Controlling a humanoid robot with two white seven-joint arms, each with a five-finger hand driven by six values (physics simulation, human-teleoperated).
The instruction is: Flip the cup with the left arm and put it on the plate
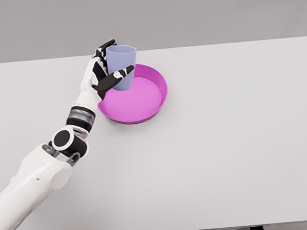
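Observation:
A pale blue cup (122, 64) stands upright, wide rim up, over the far left part of the magenta plate (147, 102). My left hand (106, 70) is shut on the cup from its left side, thumb across the front and fingers behind it. Whether the cup's base touches the plate or hovers just above it I cannot tell. The left arm reaches in from the lower left corner. The right arm does not show.
The plate lies on a wide white table (227, 157), left of centre and toward the far edge. A grey wall runs behind the table.

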